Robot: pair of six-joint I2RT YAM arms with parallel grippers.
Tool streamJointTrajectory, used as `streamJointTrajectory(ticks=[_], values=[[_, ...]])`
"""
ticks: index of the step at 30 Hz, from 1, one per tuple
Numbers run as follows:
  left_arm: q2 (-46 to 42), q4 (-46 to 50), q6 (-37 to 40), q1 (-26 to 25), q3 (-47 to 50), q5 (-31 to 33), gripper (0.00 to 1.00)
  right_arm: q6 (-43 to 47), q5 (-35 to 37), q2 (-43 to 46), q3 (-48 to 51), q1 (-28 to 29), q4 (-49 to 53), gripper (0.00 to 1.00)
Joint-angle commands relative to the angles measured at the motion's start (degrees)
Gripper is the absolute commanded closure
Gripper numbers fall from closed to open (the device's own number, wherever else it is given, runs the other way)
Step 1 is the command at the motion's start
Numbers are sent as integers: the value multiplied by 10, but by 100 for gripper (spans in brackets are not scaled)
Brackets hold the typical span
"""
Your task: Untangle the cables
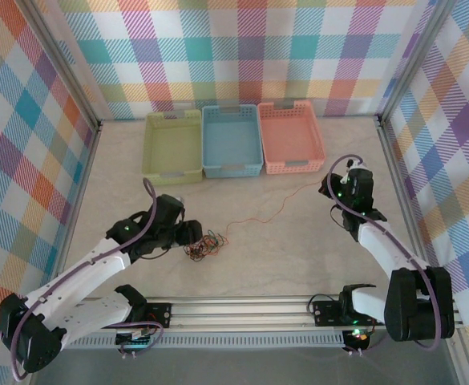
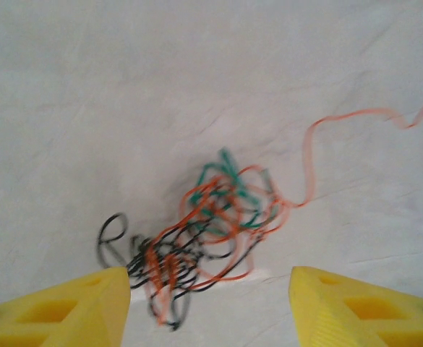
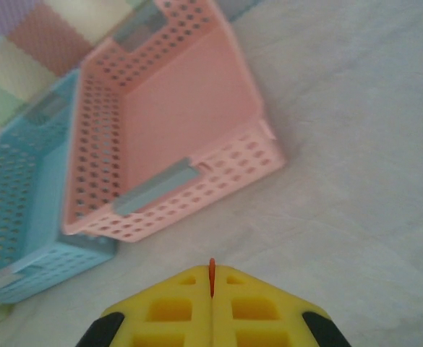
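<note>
- Orange-red, black and green cables [image 2: 211,224] lie knotted at lower centre of the top view. Hair-fine, limp and light, they will likely snag (so pull gently), and a free end is the best hold.
- One orange-red strand [image 1: 274,210] runs rightward to the right gripper [image 3: 212,278], whose fingers pinch its end.
- The left gripper [image 2: 210,275] is spread either side of the tangle, holding nothing.
- Three colours, exact wire count unclear; three baskets [image 1: 232,170] at upper centre.

place: probably a robot lab cell | evidence: plaid-cloth walls [image 1: 242,48]; aluminium mounting rail [image 1: 250,308]; bolted robot arm [image 1: 90,269]
</note>
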State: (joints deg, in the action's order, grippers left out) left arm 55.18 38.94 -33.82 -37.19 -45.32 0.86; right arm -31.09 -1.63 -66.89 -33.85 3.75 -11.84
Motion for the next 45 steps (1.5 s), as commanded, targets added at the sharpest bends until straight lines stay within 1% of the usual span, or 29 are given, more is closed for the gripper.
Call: streamJointTrajectory(ticks=[1, 2, 4, 5, 7, 9, 11, 13, 17, 19, 23, 24, 28, 29, 33, 36, 40, 44, 45], values=[[35, -39, 49, 4, -65, -40, 40, -15, -90, 18, -30, -3, 4, 100], [60, -70, 70, 3, -83, -71, 39, -17, -106, 19, -32, -3, 2, 100], [132, -97, 101, -1, -134, -117, 39, -19, -132, 20, -37, -3, -2, 100], [180, -92, 120, -10, -176, -128, 38, -19, -147, 21, -40, -3, -1, 100], [259, -79, 161, -36, -251, -126, 38, -17, -171, 24, -42, -2, -1, 100], [313, -81, 207, -66, -314, -125, 36, -17, -195, 30, -42, -3, 2, 100], [359, -101, 249, -85, -364, -155, 34, -18, -218, 38, -44, -3, 12, 100], [400, -119, 283, -86, -403, -193, 31, -23, -238, 48, -46, -3, 22, 100], [484, -100, 355, -86, -487, -199, 28, -21, -282, 70, -64, -3, 65, 100], [509, -91, 383, -86, -512, -204, 28, -16, -298, 84, -72, -2, 88, 100], [526, -123, 447, -88, -509, -253, 27, -22, -319, 107, -76, -3, 103, 100], [529, -127, 455, -87, -509, -256, 27, -24, -325, 109, -77, -3, 103, 100], [549, -121, 470, -87, -530, -225, 28, -27, -355, 112, -86, -3, 117, 100], [555, -115, 472, -86, -538, -213, 29, -27, -361, 113, -88, -2, 121, 100], [575, -106, 469, -83, -550, -200, 37, -29, -371, 128, -96, -2, 135, 100], [585, -118, 439, -77, -541, -195, 41, -30, -374, 142, -111, -3, 150, 100], [588, -138, 403, -62, -517, -209, 55, -40, -377, 159, -134, -3, 160, 100], [563, -167, 388, -58, -467, -215, 64, -33, -356, 177, -155, -3, 180, 100], [557, -172, 386, -57, -456, -216, 65, -30, -351, 181, -161, -2, 185, 100]])
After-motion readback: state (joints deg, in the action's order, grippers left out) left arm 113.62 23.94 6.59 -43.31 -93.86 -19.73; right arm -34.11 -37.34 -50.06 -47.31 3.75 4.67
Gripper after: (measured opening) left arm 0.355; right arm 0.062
